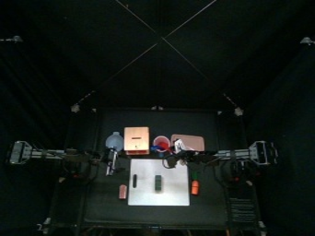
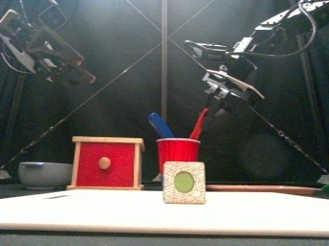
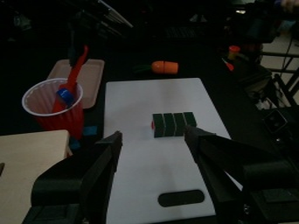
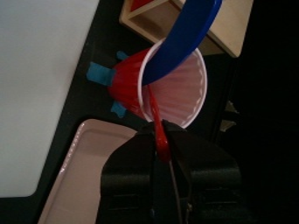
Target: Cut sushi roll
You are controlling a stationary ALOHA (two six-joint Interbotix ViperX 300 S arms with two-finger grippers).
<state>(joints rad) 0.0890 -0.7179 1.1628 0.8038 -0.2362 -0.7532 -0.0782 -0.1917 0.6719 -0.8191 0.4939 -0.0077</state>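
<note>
The sushi roll [image 3: 176, 124] is a short dark log lying on the white board [image 3: 140, 162], also seen from above as the roll [image 1: 164, 184]. My left gripper [image 3: 153, 136] hovers beside the board with its jaws wide open and nothing between them. A red cup [image 4: 176, 83] holds a blue tool [image 4: 193, 31] and a thin red knife [image 4: 162, 140]. My right gripper [image 4: 166, 150] is at the cup, with its jaws closed around the red knife's handle. From the front, the right gripper [image 2: 213, 104] sits at the top of the knife [image 2: 199, 123].
A red wooden box [image 2: 107, 161] and a grey bowl [image 2: 45, 173] stand left of the cup. A pink tray [image 4: 87, 175] lies beside it. Orange pieces [image 1: 123, 191] [image 1: 193, 187] flank the board. The end of the sushi roll with a green oval [image 2: 184, 183] shows in front.
</note>
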